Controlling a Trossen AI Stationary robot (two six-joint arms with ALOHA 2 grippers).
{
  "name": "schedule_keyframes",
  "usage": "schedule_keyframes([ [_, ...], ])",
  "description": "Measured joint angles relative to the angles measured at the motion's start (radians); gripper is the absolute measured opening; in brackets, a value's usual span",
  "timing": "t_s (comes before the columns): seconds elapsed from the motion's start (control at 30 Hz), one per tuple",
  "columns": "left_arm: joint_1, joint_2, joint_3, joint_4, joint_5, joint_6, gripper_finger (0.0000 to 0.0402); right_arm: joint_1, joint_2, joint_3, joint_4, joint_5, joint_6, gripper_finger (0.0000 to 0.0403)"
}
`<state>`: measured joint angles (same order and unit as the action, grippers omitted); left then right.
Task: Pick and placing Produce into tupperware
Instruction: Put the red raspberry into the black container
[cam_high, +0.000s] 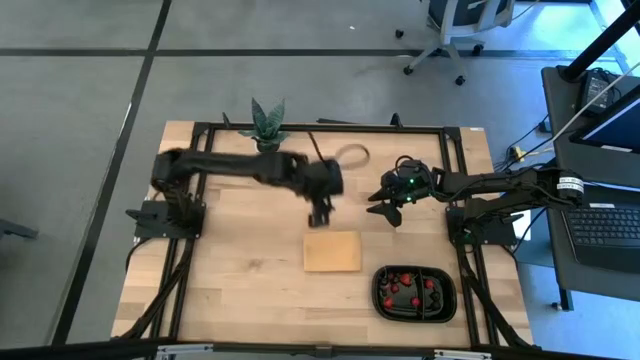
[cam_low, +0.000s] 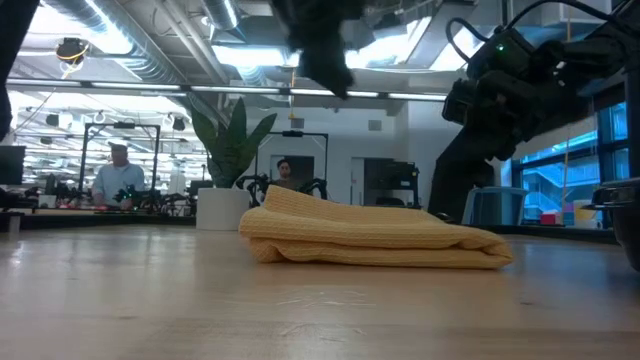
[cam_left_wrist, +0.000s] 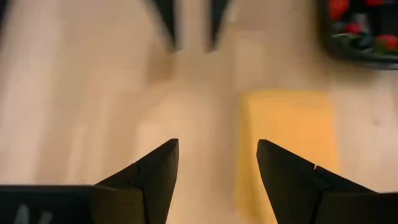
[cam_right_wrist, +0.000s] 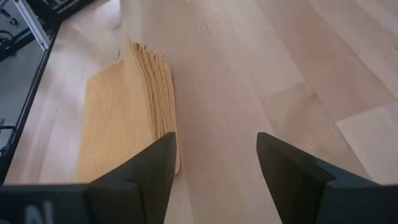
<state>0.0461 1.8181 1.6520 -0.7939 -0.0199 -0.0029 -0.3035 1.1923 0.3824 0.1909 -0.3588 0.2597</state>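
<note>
Tray (cam_high: 414, 294) sits lower right of the high view, red and dark berries (cam_high: 405, 290) already inside; no loose berries visible on the table. Left gripper (cam_high: 318, 214) and right gripper (cam_high: 392, 212) both hover mid-frame, jaws half open, empty. Right one looks nearer the tray; pad (cam_high: 332, 251) between.

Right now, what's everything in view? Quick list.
tray: 1, black, two compartments, table's front right
berries: several, red and dark, in the tray
pad: 1, tan, table centre, left of the tray
potted plant: 1, green, back edge of the table
table: 1, light wood
office chair: 1, floor behind the table
people: 2, far background
left hand: open, empty, raised behind the pad
right hand: open, empty, raised behind the tray
</note>
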Motion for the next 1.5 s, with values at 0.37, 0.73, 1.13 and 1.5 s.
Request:
schedule_keyframes([
  [0.37, 0.182, -0.140, 0.000, -0.233, -0.005, 0.113, 0.0211, 0.000, 0.000, 0.000, 0.000, 0.000, -0.008, 0.0225],
  [0.73, 0.239, -0.082, -0.001, -0.281, -0.006, 0.363, 0.0211, 0.000, 0.000, 0.000, 0.003, 0.000, -0.033, 0.0225],
  [1.13, 0.295, 0.003, -0.001, -0.240, -0.095, 0.467, 0.0211, 0.000, 0.000, 0.000, 0.051, 0.001, -0.170, 0.0225],
  [1.5, 0.285, 0.077, 0.000, -0.234, -0.207, 0.569, 0.0211, 0.000, 0.000, 0.000, 0.144, 0.002, -0.205, 0.0225],
])
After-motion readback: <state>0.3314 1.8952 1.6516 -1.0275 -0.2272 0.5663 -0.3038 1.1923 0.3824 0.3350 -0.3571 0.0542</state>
